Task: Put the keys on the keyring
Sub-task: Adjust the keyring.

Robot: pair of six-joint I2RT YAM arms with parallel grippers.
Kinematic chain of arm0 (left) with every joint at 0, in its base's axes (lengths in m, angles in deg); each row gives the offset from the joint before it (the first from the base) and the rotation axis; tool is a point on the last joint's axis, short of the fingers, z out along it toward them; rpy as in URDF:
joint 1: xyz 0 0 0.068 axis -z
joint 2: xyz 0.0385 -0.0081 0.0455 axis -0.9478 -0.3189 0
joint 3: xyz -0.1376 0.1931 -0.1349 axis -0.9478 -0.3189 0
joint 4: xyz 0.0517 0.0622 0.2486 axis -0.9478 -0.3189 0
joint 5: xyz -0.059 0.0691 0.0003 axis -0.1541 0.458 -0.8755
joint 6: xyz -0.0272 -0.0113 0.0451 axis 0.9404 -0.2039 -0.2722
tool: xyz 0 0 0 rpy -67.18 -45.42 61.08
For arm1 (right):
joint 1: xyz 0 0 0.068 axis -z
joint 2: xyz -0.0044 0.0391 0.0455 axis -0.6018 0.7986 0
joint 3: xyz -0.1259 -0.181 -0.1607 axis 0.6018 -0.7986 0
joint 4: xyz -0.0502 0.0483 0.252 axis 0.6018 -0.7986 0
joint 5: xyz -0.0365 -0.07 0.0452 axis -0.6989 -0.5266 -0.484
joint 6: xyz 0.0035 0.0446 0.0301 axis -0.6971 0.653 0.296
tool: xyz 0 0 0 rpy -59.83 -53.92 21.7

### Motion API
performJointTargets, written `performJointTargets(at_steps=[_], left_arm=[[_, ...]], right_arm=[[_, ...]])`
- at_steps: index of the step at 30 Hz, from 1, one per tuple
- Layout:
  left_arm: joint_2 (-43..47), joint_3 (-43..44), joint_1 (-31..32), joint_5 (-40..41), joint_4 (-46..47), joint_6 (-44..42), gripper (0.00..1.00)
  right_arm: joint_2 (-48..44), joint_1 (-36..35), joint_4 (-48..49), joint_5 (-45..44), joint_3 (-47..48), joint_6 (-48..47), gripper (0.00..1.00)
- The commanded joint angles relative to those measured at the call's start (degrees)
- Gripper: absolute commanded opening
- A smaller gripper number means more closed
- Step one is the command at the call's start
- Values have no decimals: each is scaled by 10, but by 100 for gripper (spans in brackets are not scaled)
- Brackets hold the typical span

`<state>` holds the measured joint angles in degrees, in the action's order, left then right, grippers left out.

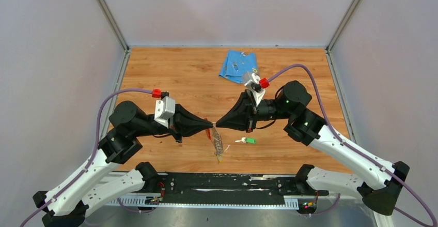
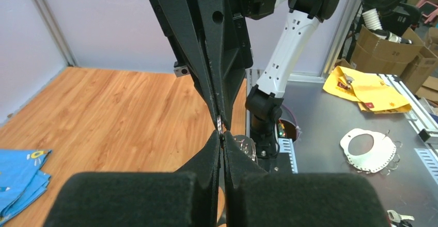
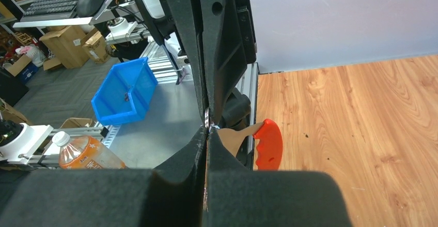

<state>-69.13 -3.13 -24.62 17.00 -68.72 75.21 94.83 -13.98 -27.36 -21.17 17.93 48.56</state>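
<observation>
Wood table (image 1: pixel 175 77); keyring (image 1: pixel 217 145) hangs from left pincer (image 1: pixel 210 125).

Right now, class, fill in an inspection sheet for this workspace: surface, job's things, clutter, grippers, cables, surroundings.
Surface: wooden table, light-brown planks.
Job's things: keyring hangs below the meeting fingertips; green key lies on the table to its right, apart from it.
Clutter: folded blue cloth near the far edge.
Grippers: left gripper and right gripper both shut, tip to tip on the keyring's top.
Cables: a purple cable runs along each arm.
Surroundings: pale walls; blue bin and orange bottle off the table.
</observation>
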Motion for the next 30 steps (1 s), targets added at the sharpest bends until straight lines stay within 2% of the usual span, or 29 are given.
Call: performJointTargets(at_steps=[1, 4, 5, 7, 9, 11, 16, 21, 27, 30], left_arm=[[3, -1, 0, 19, -6, -21, 0], [1, -7, 0, 28, -30, -35, 0], [-1, -8, 0, 28, -41, -43, 4], [-8, -5, 0, 23, -70, -65, 25], [-13, 1, 0, 15, -95, -82, 40], [-17, 9, 0, 7, -118, -108, 44], [-30, 29, 0, 6, -163, -142, 42], [-35, 36, 0, 17, -157, -141, 39], [-35, 29, 0, -1, -153, -132, 29], [-35, 31, 0, -31, -165, -136, 28]], right_arm=[[-5, -3, -42, -10, 15, -9, 0], [6, -4, -98, -16, 43, -18, 1], [10, -4, -119, -22, 54, -26, 0], [15, -8, -180, -43, 80, -49, 0], [23, -11, -255, -59, 114, -72, 0], [37, -16, -318, -75, 145, -97, 1], [76, -50, -453, -133, 221, -161, 0], [120, -108, -556, -216, 292, -218, 0], [133, -144, -579, -268, 319, -246, 0], [135, -151, -586, -286, 328, -252, 0]])
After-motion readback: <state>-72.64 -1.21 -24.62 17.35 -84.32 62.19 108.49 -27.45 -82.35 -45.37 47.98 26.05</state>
